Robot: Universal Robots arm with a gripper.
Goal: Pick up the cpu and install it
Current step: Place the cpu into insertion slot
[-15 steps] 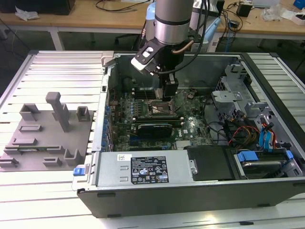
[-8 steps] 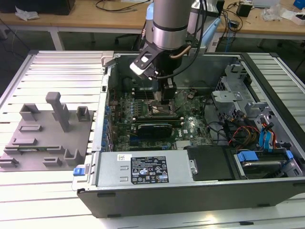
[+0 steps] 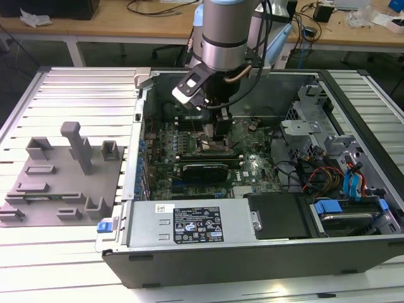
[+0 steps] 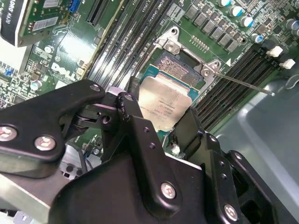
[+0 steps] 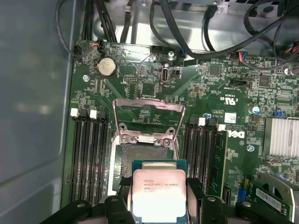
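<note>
The cpu [image 5: 159, 191], a pale silver square chip on a green edge, hangs just above the open socket [image 5: 145, 156] on the motherboard [image 5: 154, 84], offset toward one edge of it. My gripper [image 5: 159, 200] is shut on the cpu, with a black finger [image 5: 122, 198] on each side. In the second wrist view the cpu [image 4: 164, 103] sits between the fingers [image 4: 132, 109], partly over the socket [image 4: 180, 70]. The socket's metal load plate [image 5: 148, 116] stands folded open. In the exterior view my gripper [image 3: 221, 129] reaches down into the open computer case [image 3: 252, 252].
Memory slots [image 5: 88, 154] flank the socket on both sides. The socket's thin lever [image 4: 243, 84] sticks out to one side. A power supply [image 3: 189, 224], a drive cage with blue tabs [image 3: 353, 183] and loose cables [image 3: 309, 170] fill the case. A grey fixture tray [image 3: 63, 170] lies at the exterior view's left.
</note>
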